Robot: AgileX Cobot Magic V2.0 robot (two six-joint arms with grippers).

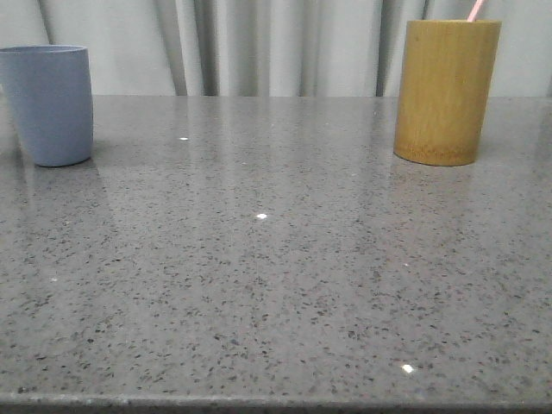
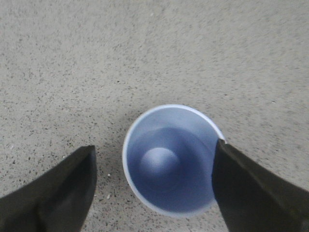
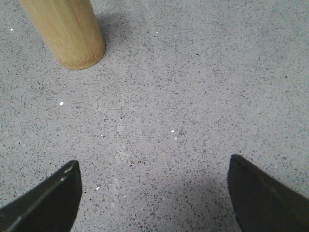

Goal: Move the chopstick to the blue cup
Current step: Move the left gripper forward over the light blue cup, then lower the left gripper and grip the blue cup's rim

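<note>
In the front view, the blue cup (image 1: pixel 47 103) stands upright near the far left corner of the speckled grey desk (image 1: pixel 276 276), and a taller yellow-brown bamboo holder (image 1: pixel 446 90) stands upright near the far right corner, well apart from the cup. The pale pink tip of the chopstick (image 1: pixel 474 10) pokes up out of the holder's mouth, leaning slightly to the right; the rest of it is hidden inside. A grey curtain (image 1: pixel 259 47) hangs behind the desk's far edge. In the left wrist view, the left gripper (image 2: pixel 153 186) hangs over the blue cup (image 2: pixel 169 159) with its dark fingers (image 2: pixel 53 198) spread wide, one on either side of the rim, and the cup's inside looks bare. In the right wrist view, the right gripper (image 3: pixel 153 193) is spread wide over bare desk (image 3: pixel 193 87), holding nothing, with the bamboo holder's base (image 3: pixel 67 31) some way beyond the fingers (image 3: pixel 43 203).
</note>
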